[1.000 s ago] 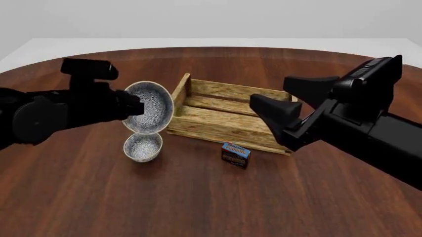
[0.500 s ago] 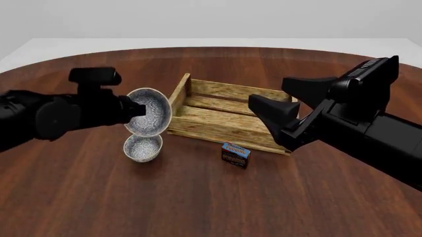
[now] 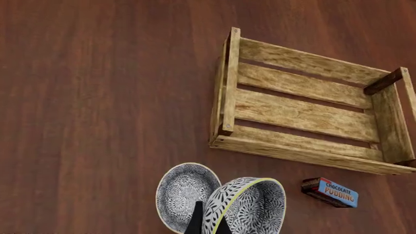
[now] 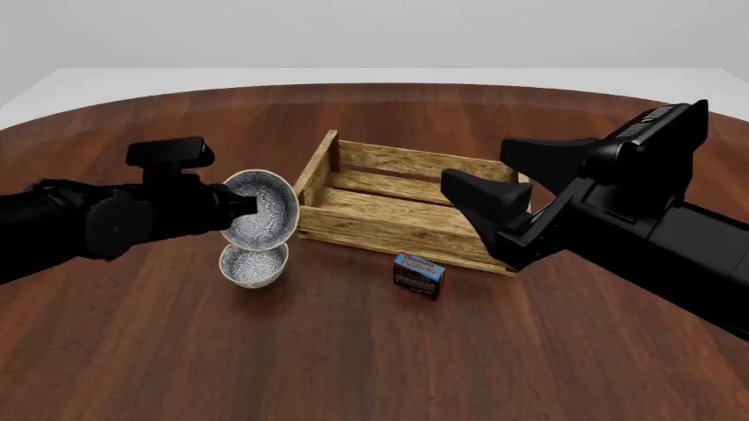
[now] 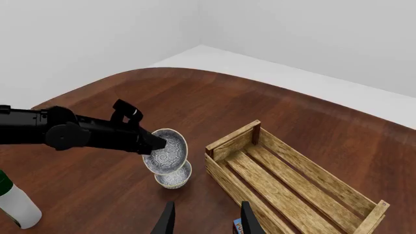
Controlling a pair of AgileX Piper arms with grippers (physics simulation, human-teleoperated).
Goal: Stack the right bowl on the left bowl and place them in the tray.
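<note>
- Here the left claw is clamped on the rim of the held bowl, which is tipped on edge with its inside facing the front camera, in the air just above the lower bowl.
- The lower bowl sits upright on the counter, just off the tray's near-left corner; whether the two bowls touch cannot be told.
- In the left wrist view the held bowl overlaps one side of the lower bowl, with the claw's fingertips pinching the yellow-edged rim.
- The tray is a light-brown slatted crate with raised corner posts, lying right of the bowls at a slight angle; its left end wall stands close to the held bowl's rim.
- A small pudding carton with a blue top lies on the counter just in front of the tray's near long side, well right of the lower bowl.
- Bare wood spreads wide in front of the bowls and to their left.
- The right claw hangs with its fingers spread and nothing between them, above the tray's right end in the front view.
- Both bowls carry a fine grey-and-white pattern inside; the held one shows a black-and-white leaf pattern outside.
- A white bottle with a green cap stands near the counter's edge, well apart from the bowls.
</note>
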